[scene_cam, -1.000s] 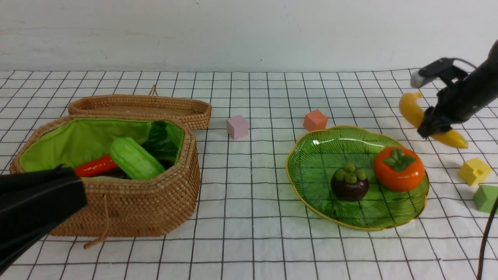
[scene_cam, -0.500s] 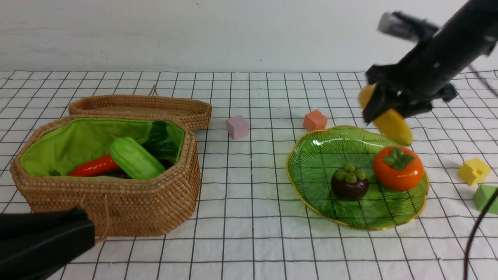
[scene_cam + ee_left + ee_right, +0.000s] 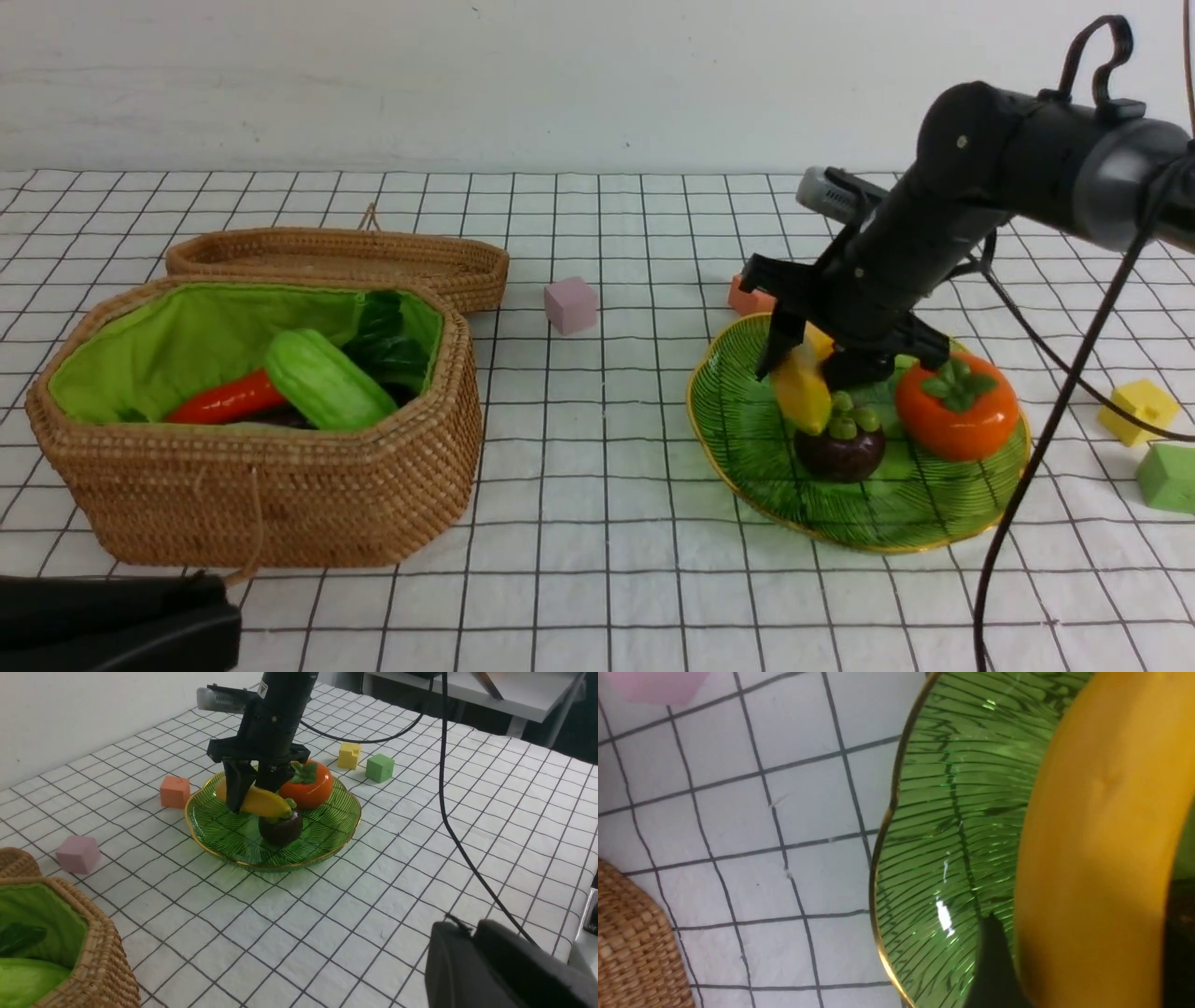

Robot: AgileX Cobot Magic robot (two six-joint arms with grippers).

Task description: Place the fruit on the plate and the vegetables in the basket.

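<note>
Cloth, white with a black grid (image 3: 597, 523), covers the whole table. On its left side stands the large brown woven wicker basket with bright green lining (image 3: 280, 504); inside lie a stubby light-green cucumber (image 3: 327, 380), a red chili pepper, dark green leaves, and something dark beneath them that cannot be made out. The basket's shallow flat wicker lid (image 3: 336, 257) lies just behind it. The right arm (image 3: 1008, 187), black, reaches down from the right over the wide translucent green glass plate with a wavy gold rim (image 3: 747, 439). The right gripper (image 3: 810, 359) points down into the plate with the long yellow banana (image 3: 803, 387) between its fingers; whether the fingers press on it or have let go cannot be told. The banana's lower end lies against the dark brown-purple mangosteen with a green cap (image 3: 838, 448), which sits on the plate. The round orange persimmon with a green leaf (image 3: 957, 403) sits on the plate just beside the mangosteen, toward the right. The left gripper (image 3: 112, 623), black, is held high at the near left corner, well apart from the basket, its jaws closed with nothing in them. Small cubes lie on the cloth: pink (image 3: 570, 304) between basket and plate, salmon (image 3: 747, 299) touching the plate's far rim, yellow (image 3: 1139, 409) and green (image 3: 1167, 476) at the right edge.
</note>
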